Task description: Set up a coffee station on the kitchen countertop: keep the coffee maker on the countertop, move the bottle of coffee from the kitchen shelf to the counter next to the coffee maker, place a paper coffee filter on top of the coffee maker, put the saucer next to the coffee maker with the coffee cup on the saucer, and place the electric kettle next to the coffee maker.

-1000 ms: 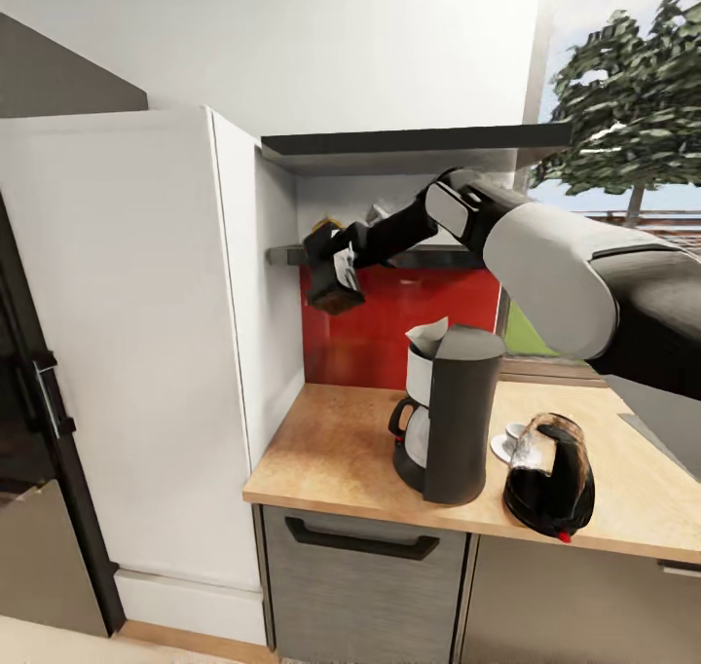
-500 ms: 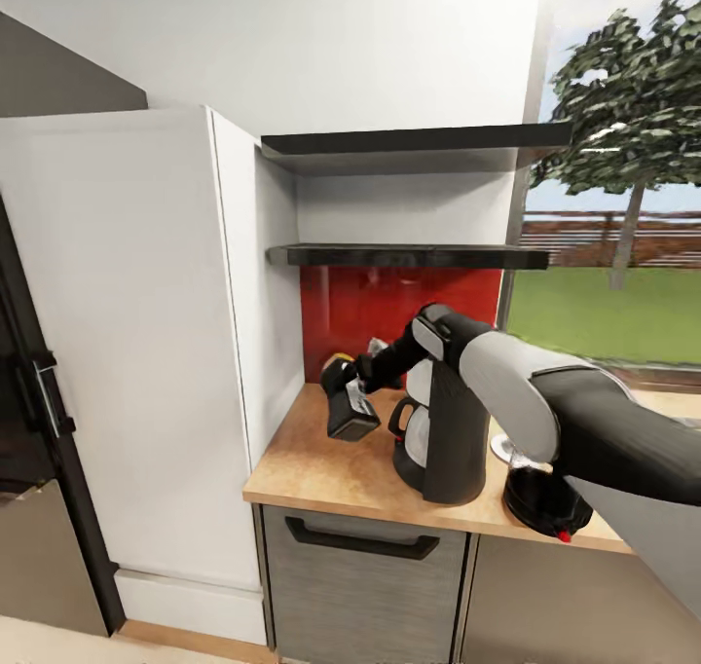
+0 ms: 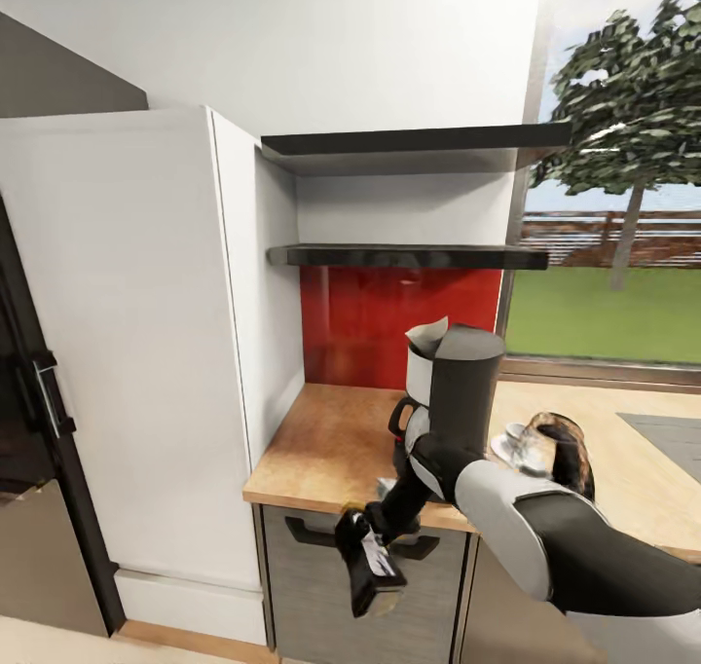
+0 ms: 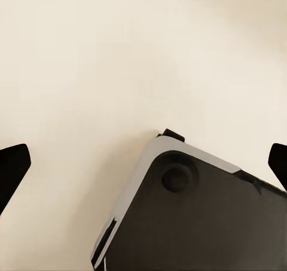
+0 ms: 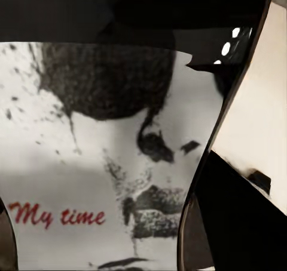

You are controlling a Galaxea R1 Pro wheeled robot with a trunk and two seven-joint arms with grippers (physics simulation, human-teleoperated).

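The right gripper (image 3: 362,547) is clamped on the dark coffee bottle with a white printed label (image 3: 371,569), held below the edge of the wooden countertop (image 3: 321,450), in front of the grey drawer (image 3: 321,586). The black coffee maker (image 3: 450,425) stands on the countertop with a white paper filter (image 3: 428,335) on top. The left gripper's dark fingertips (image 4: 12,166) are spread wide apart over a pale floor (image 4: 119,62).

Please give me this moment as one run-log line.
right end effector: shut on coffee bottle | bottle: below countertop edge, before drawer | coffee maker: on countertop, filter on top
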